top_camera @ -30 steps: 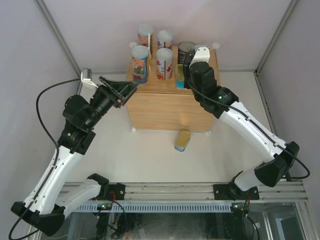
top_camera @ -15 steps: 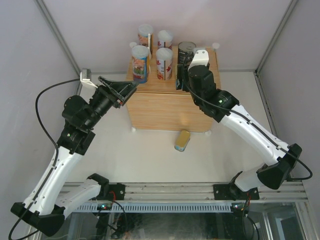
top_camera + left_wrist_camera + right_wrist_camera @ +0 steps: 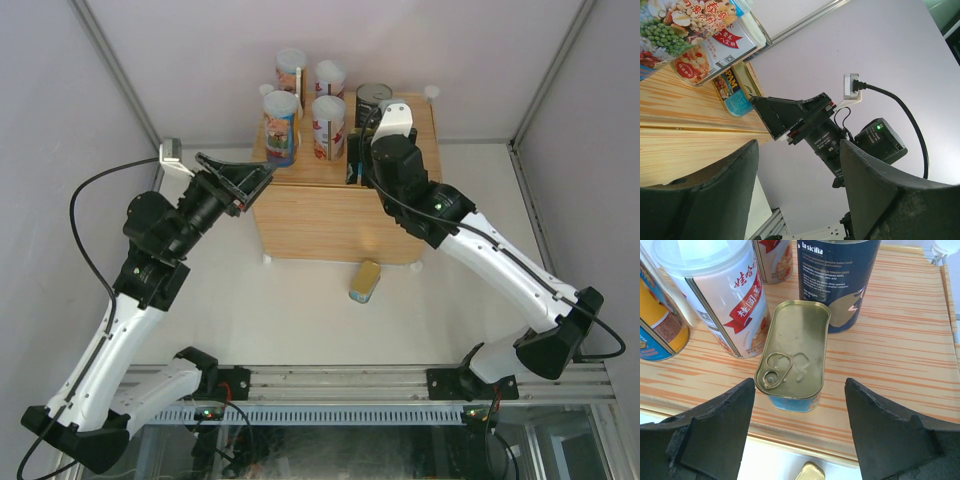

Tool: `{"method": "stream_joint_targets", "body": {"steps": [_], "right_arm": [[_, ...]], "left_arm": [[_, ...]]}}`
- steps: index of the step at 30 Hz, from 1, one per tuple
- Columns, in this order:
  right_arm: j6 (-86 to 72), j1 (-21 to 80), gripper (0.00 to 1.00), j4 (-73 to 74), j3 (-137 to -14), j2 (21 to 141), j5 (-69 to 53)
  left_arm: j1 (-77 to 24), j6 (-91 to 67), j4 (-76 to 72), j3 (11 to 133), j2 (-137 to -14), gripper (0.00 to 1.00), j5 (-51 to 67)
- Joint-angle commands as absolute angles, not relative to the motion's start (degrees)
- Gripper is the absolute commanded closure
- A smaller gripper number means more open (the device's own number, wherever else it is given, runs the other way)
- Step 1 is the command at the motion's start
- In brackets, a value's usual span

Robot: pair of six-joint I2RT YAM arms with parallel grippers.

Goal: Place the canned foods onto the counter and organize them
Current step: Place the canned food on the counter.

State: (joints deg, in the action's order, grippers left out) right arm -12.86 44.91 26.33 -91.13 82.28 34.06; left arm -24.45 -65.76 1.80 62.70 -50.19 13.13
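On the counter [image 3: 890, 360] a flat gold tin [image 3: 797, 340] with a pull ring lies free, between a white-lidded tall can [image 3: 720, 295] and the dark can [image 3: 837, 280]. My right gripper [image 3: 797, 382] is open just in front of it, a finger on each side and neither touching. In the top view the right gripper [image 3: 352, 165] covers most of that tin. Several tall cans [image 3: 281, 125] stand at the back of the counter [image 3: 320, 215]. A second gold tin [image 3: 365, 280] lies on the table in front. My left gripper [image 3: 260, 172] hangs open and empty at the counter's left corner.
The counter's white corner connectors [image 3: 432, 91] stick out at its edges. A small grey box [image 3: 172, 150] with a black cable sits on the left arm. Metal frame posts [image 3: 545, 80] run up both sides. The arm bases stand on the rail [image 3: 330, 385] along the near edge.
The right gripper has opened in front of the gold tin on the counter, then drawn back slightly toward the front edge. The left arm has stayed still.
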Motion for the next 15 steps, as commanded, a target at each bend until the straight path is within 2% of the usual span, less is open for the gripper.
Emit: {"method": "stream_joint_targets", "body": {"steps": [1,15], "right_arm": [[-13.5,44.3,0.27,25.2,-91.7,81.9,34.9],[-12.5,45.7,0.26,22.9,-90.9,81.3,36.0]], "left_arm": [[-24.0,-64.4,0.0,62.1,-49.0,0.30,12.7],[-23.9,-64.7,-0.1,61.4,-48.1,0.30,12.7]]}}
